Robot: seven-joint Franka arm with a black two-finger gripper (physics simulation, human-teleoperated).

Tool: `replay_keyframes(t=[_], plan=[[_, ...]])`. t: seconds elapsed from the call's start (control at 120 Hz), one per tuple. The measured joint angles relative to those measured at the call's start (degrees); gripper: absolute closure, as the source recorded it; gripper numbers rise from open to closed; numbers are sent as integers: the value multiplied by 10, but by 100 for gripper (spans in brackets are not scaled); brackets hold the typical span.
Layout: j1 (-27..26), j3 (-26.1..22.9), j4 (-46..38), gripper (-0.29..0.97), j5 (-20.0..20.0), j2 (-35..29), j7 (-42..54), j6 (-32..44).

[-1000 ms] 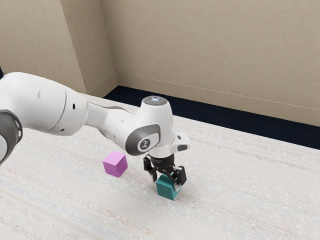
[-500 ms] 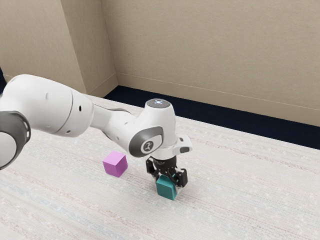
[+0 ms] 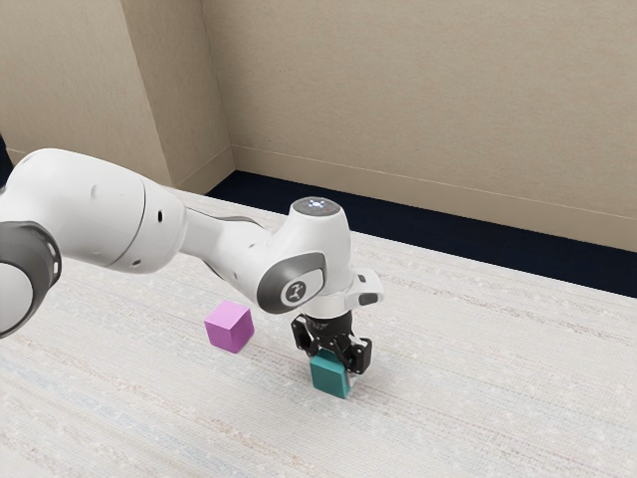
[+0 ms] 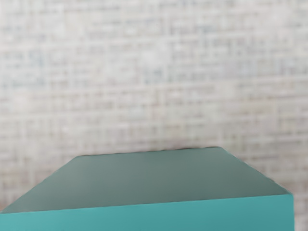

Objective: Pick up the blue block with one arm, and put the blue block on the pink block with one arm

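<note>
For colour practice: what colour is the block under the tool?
The block is teal, clearest in the wrist view.

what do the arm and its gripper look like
The arm has glossy white rounded shells, with a dark grey band at one joint. The wrist joint carries a round grey cap with a small white mark, and a dark grey disc on top. The gripper is black, with two short fingers.

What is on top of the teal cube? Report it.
The black gripper hangs over the teal cube, hiding part of its top face; the part seen from the wrist is bare.
</note>
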Motion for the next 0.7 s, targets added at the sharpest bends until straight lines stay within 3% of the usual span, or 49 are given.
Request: replay_keyframes(t=[0.392,0.7], plan=[[1,4,10,28,13,-33,-3,-31],[3,39,4,28,17,-83,-5,-72]])
